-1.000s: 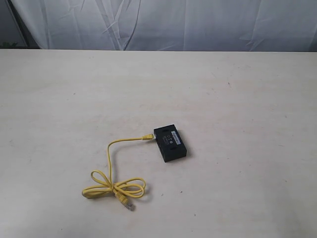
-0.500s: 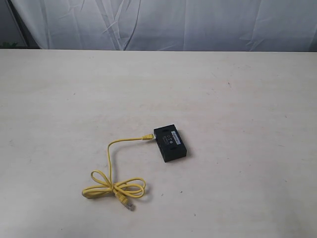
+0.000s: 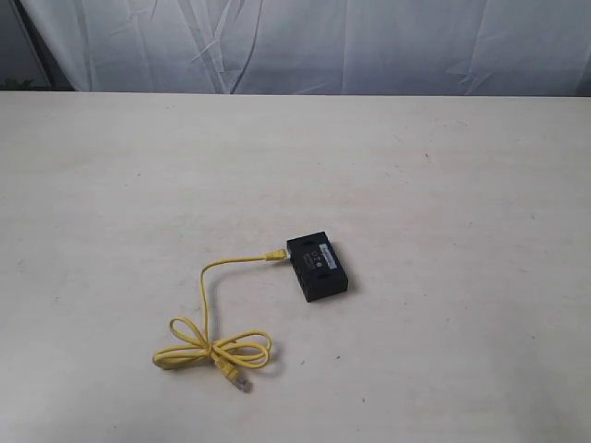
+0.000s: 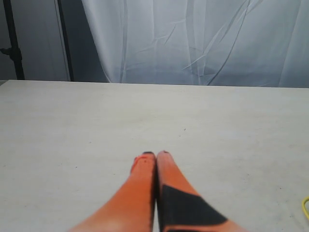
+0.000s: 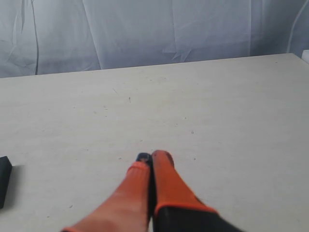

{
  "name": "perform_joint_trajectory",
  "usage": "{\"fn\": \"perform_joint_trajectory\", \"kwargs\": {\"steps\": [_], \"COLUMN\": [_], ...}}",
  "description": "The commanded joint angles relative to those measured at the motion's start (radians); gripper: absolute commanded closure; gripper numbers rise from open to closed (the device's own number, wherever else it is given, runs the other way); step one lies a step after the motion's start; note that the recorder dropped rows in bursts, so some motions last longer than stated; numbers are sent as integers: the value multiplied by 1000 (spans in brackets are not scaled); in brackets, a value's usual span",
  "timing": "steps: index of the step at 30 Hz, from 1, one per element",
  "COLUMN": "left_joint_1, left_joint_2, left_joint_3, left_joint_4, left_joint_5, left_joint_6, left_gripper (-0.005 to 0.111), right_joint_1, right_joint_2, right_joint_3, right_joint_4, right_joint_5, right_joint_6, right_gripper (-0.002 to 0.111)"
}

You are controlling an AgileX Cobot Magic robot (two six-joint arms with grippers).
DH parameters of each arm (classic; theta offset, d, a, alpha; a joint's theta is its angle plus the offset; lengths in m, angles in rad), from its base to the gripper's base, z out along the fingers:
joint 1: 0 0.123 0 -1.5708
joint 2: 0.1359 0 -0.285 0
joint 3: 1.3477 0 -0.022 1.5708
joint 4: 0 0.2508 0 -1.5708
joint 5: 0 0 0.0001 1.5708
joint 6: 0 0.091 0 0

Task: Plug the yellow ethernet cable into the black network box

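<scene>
The small flat black plastic box [image 3: 317, 268] has a tiny white label [image 3: 309, 250] toward its 1 to 2 o'clock side, too small to read.

Lab-style test setup; wide pale table [image 3: 443, 185], white draped curtain [image 3: 369, 46]

The left gripper [image 4: 155, 153] has its orange fingers [image 4: 141, 188] pressed flat together, with nothing between them. The right gripper [image 5: 151, 155] is closed the same way; both tips seem to hang free.

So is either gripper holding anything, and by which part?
Nothing is held. The left gripper and right gripper are both shut and empty; the yellow ethernet cable and black network box lie untouched on the table.
</scene>
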Motion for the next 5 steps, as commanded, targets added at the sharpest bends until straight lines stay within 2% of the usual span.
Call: {"fn": "perform_joint_trajectory", "kwargs": {"steps": [1, 5], "left_joint_1": [3, 3], "left_joint_2": [-6, -6], "left_joint_3": [5, 5], "left_joint_4": [0, 0], "left_joint_5": [-1, -1], "left_joint_6": [1, 1], "left_gripper": [107, 107], "right_joint_1": [-3, -3], "right_joint_2": [-5, -5], "right_joint_3": [2, 2], "right_joint_4": [-1, -1], "right_joint_5": [-6, -6], "right_joint_6": [-1, -1], "right_gripper": [108, 108]}}
